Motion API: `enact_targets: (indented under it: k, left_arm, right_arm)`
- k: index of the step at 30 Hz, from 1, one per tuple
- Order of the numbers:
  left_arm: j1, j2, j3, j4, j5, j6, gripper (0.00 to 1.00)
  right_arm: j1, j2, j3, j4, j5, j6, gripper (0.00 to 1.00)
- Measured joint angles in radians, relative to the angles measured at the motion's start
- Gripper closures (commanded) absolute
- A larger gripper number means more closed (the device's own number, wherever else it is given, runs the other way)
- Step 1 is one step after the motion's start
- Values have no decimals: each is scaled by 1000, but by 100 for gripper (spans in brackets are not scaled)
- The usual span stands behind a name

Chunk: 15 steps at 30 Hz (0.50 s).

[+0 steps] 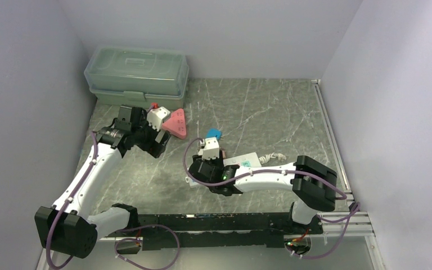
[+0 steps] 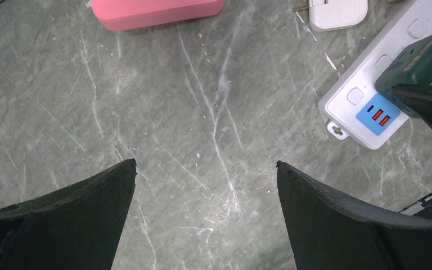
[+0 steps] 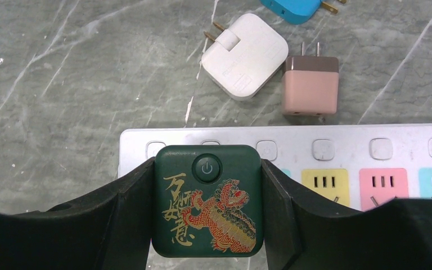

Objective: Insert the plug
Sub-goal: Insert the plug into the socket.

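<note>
I am logging one container: a pale green translucent storage box [image 1: 138,73] sitting at the back left of the table [image 2: 174,112], lid on, and I cannot tell what is inside it. Just in front of it a pink wedge [image 1: 176,122] is lying flat on the marble. The left gripper [image 2: 205,164] is hanging released near that wedge, jaws spread wide over bare table and touching nothing. The right gripper [image 3: 206,185] is grasping the green plug [image 3: 205,225], a dark square block bearing a power button and a gold and red dragon, one finger pressing on each side. I am seeing the plug sitting over the left end of the white power strip [image 3: 371,135], covering the socket beside the USB panel [image 3: 324,183]; whether its prongs are seated I cannot tell. Pink and light blue panels are running on to the right. Beyond the strip, loose on the table, a white adapter [image 3: 246,55], a pink adapter [image 3: 310,85] and a blue adapter [image 3: 289,8] are lying close together, the white and pink ones' prongs pointing away from the strip, the blue one's to the right.
</note>
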Motion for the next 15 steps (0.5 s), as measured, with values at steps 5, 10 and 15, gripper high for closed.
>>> enact_targets:
  k: [5,10,15]
  left_arm:
    - [0,1,2,0,-8,0,0]
    - [0,2,6,0,-18,0,0]
    - [0,10,16,-5,-19,0,0]
  right_arm:
    - [33,2,-14,5,17,1,100]
    - [40,-3,-26,17,23,3,62]
    - [41,-13,-27,27,21,3,33]
